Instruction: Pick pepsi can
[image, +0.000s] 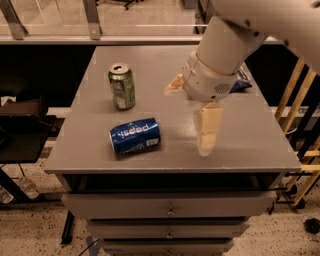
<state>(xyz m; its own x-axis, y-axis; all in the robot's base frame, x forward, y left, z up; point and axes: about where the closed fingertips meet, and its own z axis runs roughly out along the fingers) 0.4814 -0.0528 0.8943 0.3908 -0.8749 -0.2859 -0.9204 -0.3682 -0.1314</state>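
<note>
Currently the pepsi can, a smooth blue metal cylinder with silver ends, lies on its side near the front left of the matte grey table. A green can stands upright behind it, apart. The rounded white arm reaches in from upper right, wrist bent downward. Its gripper hangs right of the pepsi can (no contact), cream fingers spread wide, holding nothing.
</note>
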